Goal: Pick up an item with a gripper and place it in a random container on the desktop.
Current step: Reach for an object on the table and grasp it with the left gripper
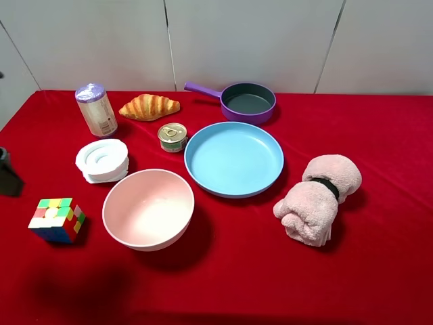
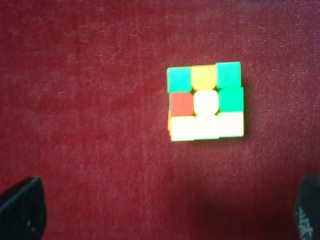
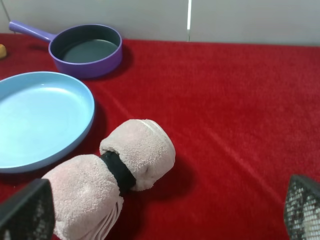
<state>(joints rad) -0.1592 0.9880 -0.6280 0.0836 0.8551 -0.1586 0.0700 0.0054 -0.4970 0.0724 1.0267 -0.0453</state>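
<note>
The puzzle cube [image 1: 57, 220] sits on the red cloth at the front left, left of the pink bowl. In the left wrist view the cube [image 2: 205, 102] lies below my left gripper [image 2: 165, 212]. The gripper is open and empty, with its fingertips [image 2: 22, 210] wide apart and clear of the cube. A dark piece of the left arm [image 1: 8, 175] shows at the left edge of the high view. The light-blue plate [image 1: 233, 159] sits empty mid-table and also shows in the right wrist view [image 3: 40, 117]. My right gripper [image 3: 165, 210] is open and empty, above the cloth near a rolled towel.
A pink bowl [image 1: 149, 208] stands between cube and plate. A purple pan [image 1: 247, 101], a croissant [image 1: 149, 107], a small can [image 1: 172, 137], a white lidded dish [image 1: 101, 160] and a purple-capped cylinder [image 1: 95, 110] stand behind. A rolled pink towel [image 1: 318, 196] lies to the right.
</note>
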